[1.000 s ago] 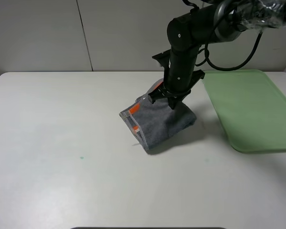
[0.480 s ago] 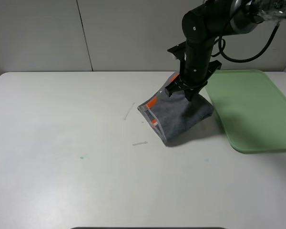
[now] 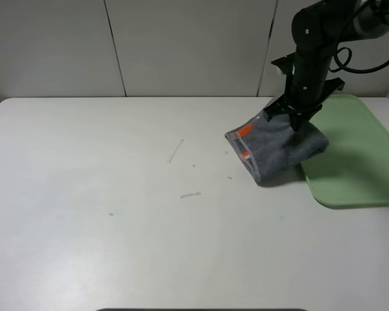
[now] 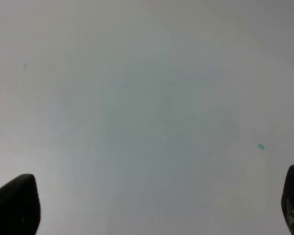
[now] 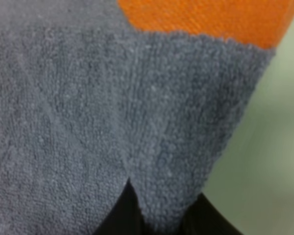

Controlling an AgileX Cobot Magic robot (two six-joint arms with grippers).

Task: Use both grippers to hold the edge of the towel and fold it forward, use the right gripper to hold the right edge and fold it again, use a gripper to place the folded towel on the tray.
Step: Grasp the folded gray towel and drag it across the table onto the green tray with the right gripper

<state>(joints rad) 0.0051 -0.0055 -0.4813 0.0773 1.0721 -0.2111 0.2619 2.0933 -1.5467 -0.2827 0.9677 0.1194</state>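
While the white desk (image 3: 117, 194) under pale wall panels (image 3: 181, 45) carries some small scraps (image 3: 190, 195), right fingers (image 3: 294, 120) pinch the towel (image 3: 279, 148) at the tray (image 3: 356, 155) edge; left fingers (image 4: 14, 205) spread wide.

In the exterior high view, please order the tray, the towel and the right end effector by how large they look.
1. Tray, partly cut off by the frame.
2. Towel, folded.
3. Right end effector, smallest, gripping the towel.
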